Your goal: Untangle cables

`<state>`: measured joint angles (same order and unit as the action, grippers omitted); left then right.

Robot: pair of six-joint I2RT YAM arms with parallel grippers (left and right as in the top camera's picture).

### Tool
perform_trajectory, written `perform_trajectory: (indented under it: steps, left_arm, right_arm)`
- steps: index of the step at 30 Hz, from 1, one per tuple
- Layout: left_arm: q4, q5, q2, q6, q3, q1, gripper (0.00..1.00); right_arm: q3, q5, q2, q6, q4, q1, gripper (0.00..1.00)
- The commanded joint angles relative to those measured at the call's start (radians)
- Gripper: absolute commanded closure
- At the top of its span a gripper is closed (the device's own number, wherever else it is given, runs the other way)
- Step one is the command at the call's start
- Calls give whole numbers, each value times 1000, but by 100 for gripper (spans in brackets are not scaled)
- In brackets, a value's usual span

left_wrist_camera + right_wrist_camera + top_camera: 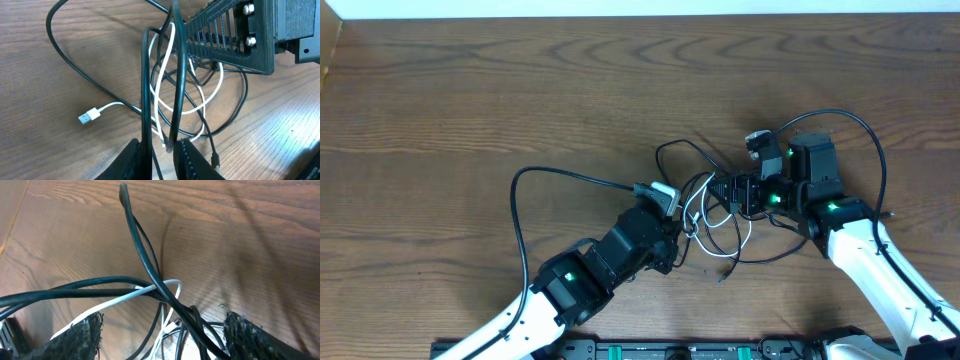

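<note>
- Two black strands of the cables point(176, 75) are clenched in the left pincer point(160, 152), whose fingers stand close together on them. If those strands belong to different cords, I reckon any pull drags the whole knot along instead of freeing one line.
- Nothing is grasped by the right pincer point(162, 330). Its fingers are spread wide, with several black cords and the white cable point(125, 297) crossing the gap between them. Closing here could catch white and black together and cinch that crossing tighter.
- Most of the knot lies on the table point(470, 100) between the two pincers, right under both. Pulling apart while each holds a bundle could lock the loops rather than open them.
- One white plug point(89, 117) lies free on the wood, apart from the knot. A tug in the wrong direction could draw it back through a loop.
- Further out, the right arm's own wire point(876, 150) arcs beside the work, and a lifted thin cord might hook on it.
</note>
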<state>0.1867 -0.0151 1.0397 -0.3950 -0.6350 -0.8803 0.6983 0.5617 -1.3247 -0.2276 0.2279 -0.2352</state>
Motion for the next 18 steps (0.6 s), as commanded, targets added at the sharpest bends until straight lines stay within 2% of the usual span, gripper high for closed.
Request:
perform_trajectory:
  steps: [1,4,6,12,18]
  left_arm:
    - [3,27,-7,14,-11,2,76]
    - [3,28,-7,14,-11,2,76]
    - [3,28,-7,14,-11,2,76]
    - [3,28,-7,14,-11,2,76]
    - [3,28,-7,14,-11,2,76]
  right_arm:
    - [8,16,12,-48,4,-8,24]
    - [8,105,12,-48,22,-8,24]
    - [8,93,12,-42,60,-8,24]
    - [8,-193,12,-30,204,10,23]
    - [8,-207,56,-25,214,78,23]
